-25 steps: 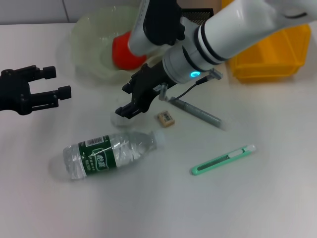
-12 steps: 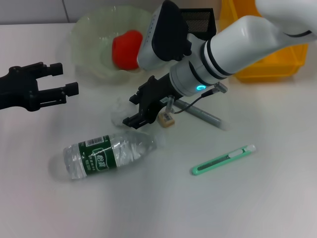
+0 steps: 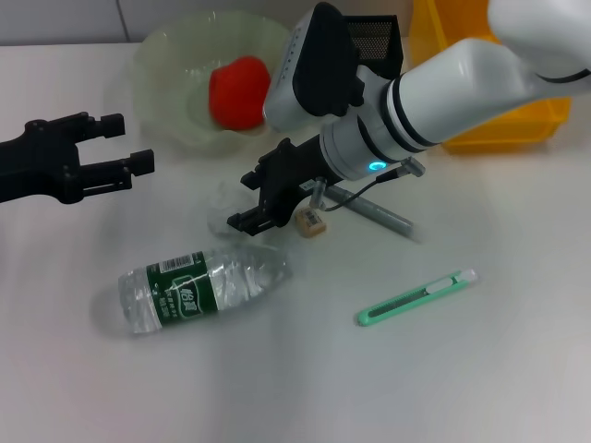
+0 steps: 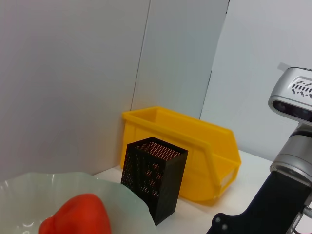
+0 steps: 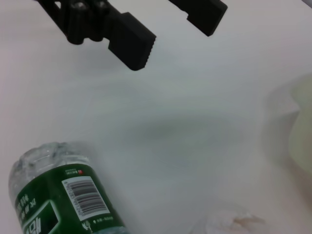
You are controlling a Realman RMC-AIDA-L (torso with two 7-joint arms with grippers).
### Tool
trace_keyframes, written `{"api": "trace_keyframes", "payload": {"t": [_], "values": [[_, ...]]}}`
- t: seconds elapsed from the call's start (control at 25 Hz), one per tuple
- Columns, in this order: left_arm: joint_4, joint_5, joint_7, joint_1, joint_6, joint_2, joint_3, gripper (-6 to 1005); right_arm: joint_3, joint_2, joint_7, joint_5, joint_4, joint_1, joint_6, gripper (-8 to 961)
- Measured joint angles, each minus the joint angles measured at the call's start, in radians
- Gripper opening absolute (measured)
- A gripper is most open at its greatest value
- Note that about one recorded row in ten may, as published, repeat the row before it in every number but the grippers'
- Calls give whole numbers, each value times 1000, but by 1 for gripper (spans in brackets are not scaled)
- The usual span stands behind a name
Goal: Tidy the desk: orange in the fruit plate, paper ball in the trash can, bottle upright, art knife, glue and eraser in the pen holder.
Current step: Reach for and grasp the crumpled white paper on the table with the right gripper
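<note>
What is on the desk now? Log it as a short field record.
orange: red-orange fruit already in the pale green plate
bottle: clear plastic bottle with green label, lying on its side
paper ball: white crumpled paper beside right hand
right hand: open, low above the desk
left hand: open, apart from objects
eraser: tan block
knife: green art knife

Two arms over the counter, both claws parted.

Left claw [image 3: 118, 146] reaching in from the counter's left edge, black fingers spread and level, holding nothing. Right arm slanting down from the far right corner toward the counter's middle, white forearm with a lit teal ring, right claw [image 3: 249, 198] angled low, fingers apart, empty.
</note>
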Motion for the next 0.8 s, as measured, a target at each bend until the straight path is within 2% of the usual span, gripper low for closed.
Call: {"api": "trace_keyframes", "payload": {"t": [0.28,0.48,0.8], "values": [[0,0,5,-12,-5,-7,0,785,-53,0,-58,97,7,-12,25,632],[0,0,5,-22,-14,-13,0,785,-67,0,-64,108,11,-20,32,633],[0,0,7,-24,-19,-17,0,784,-61,0,-62,108,3,-37,49,546]]}}
